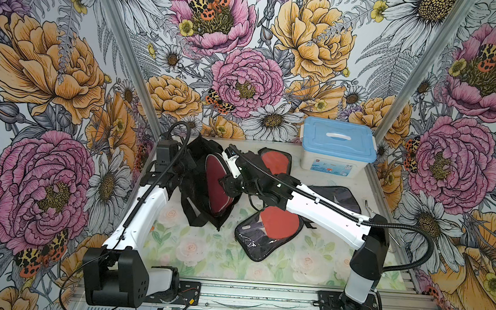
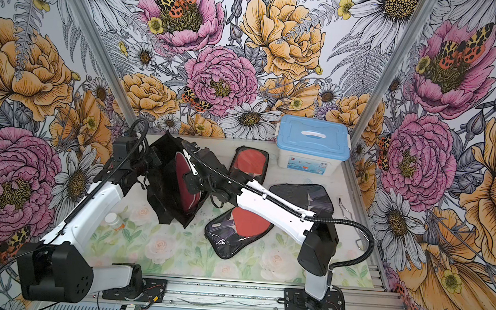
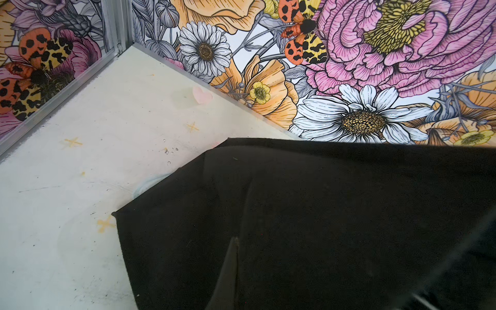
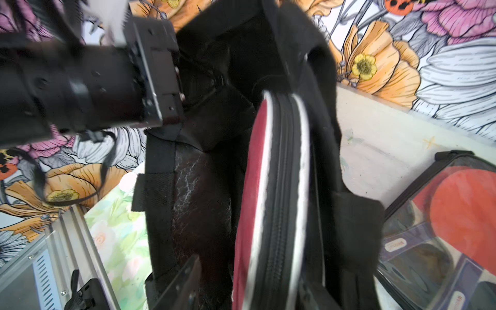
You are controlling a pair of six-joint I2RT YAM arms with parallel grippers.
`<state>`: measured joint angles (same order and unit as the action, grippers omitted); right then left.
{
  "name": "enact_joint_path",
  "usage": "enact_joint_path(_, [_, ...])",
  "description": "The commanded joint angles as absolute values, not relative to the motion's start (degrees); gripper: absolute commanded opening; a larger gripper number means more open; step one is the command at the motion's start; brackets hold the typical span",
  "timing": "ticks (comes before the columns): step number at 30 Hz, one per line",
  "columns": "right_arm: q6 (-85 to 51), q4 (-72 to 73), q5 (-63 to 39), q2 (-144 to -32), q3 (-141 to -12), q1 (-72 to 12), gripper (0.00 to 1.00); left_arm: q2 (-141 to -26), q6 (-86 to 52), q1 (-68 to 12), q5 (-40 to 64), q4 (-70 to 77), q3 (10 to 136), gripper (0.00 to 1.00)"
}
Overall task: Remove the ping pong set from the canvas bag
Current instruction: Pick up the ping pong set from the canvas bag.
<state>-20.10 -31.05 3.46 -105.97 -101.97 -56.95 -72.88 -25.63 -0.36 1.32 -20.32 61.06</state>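
Three of the four cases of the ping pong set lie out on the table [image 1: 202, 258]. The fourth, the maroon cover [image 1: 218, 171], stands on edge inside the canvas bag [image 1: 194, 209]. The bag sits left of centre toward the back, its mouth gaping toward the right arm.

The right gripper [image 1: 227, 187] reaches into that mouth. In the right wrist view the cover's zipped edge, with white piping on both sides, runs between the jaws, which stand apart astride it. One finger [image 4: 185, 279] shows a clear gap to the maroon fabric, so the grip is not closed.

The left gripper [image 1: 180, 173] is clenched at the bag's left wall and appears to pinch the black fabric, holding that side up. In the left wrist view the fabric fills the lower frame, and the fingers themselves cannot be made out.

The far clear-fronted case [image 1: 275, 161], showing a red paddle, lies flat near the back, just left of the white box with a light-blue lid [image 1: 337, 144]. The near clear-fronted case [image 1: 265, 232] lies mid-table, partly under the right forearm, its handle end toward the front left. The dark see-through pouch [image 1: 337, 196] lies to the right, partly hidden by that arm. In a top view an orange pill bottle [image 2: 113, 221] with a white cap stands beside the left arm.
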Motion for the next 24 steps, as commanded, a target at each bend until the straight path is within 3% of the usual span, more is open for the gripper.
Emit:
enact_joint_path(1, [-20.78,-32.04,3.67,-108.35,-104.38,-57.52,0.52,-73.04,-27.07,-0.70,3.52,-18.28,60.20,0.00])
enact_joint_path(7, [-21.01,-32.17,6.77,-111.87,-107.41,-57.49,0.43,-72.94,-27.27,-0.70,3.68,-17.95,59.84,0.00])
enact_joint_path(12, [-21.49,-32.00,12.36,-116.84,-112.48,-57.52,0.13,-72.80,-27.38,-0.74,3.92,-17.58,59.43,0.00])
enact_joint_path(15, [-21.68,-31.95,13.18,-119.42,-115.94,-57.50,0.00,-72.52,-27.33,-0.71,3.90,-17.58,59.20,0.00])
enact_joint_path(24, [-21.98,-31.64,12.73,-120.55,-118.77,-57.63,0.00,-72.76,-27.61,-0.52,4.33,-17.31,58.88,0.00])
